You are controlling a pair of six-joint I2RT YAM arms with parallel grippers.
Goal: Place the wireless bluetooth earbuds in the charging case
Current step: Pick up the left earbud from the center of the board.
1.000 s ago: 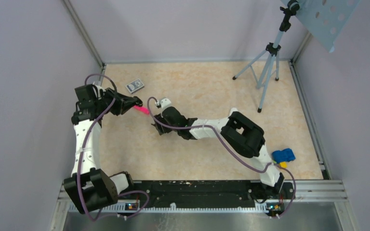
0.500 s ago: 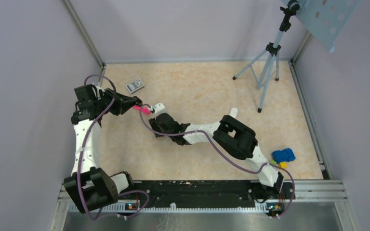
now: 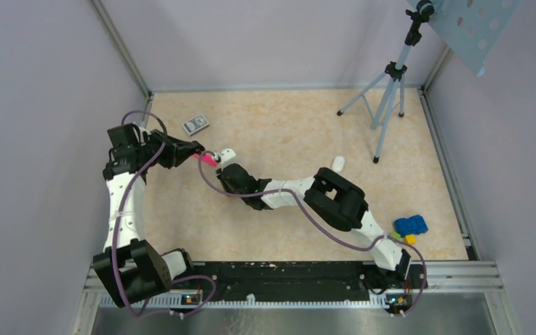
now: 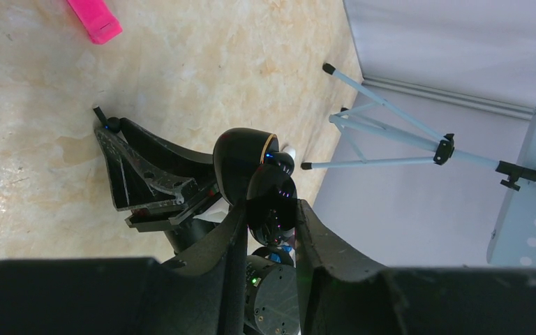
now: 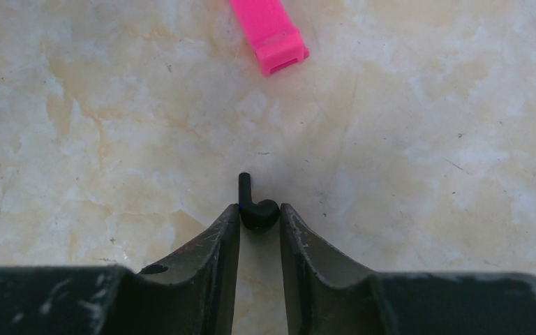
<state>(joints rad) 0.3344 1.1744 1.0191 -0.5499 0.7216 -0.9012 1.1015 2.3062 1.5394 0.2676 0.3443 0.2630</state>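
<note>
Pick step: right gripper pinches small black stemmed earbud, left gripper clamps glossy black gold-rimmed case; next, lift and seat it.

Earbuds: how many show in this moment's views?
1. A black earbud sits between the fingertips of the right gripper, seen from the right wrist. Another may be hidden in the black case that the left gripper holds.
</note>
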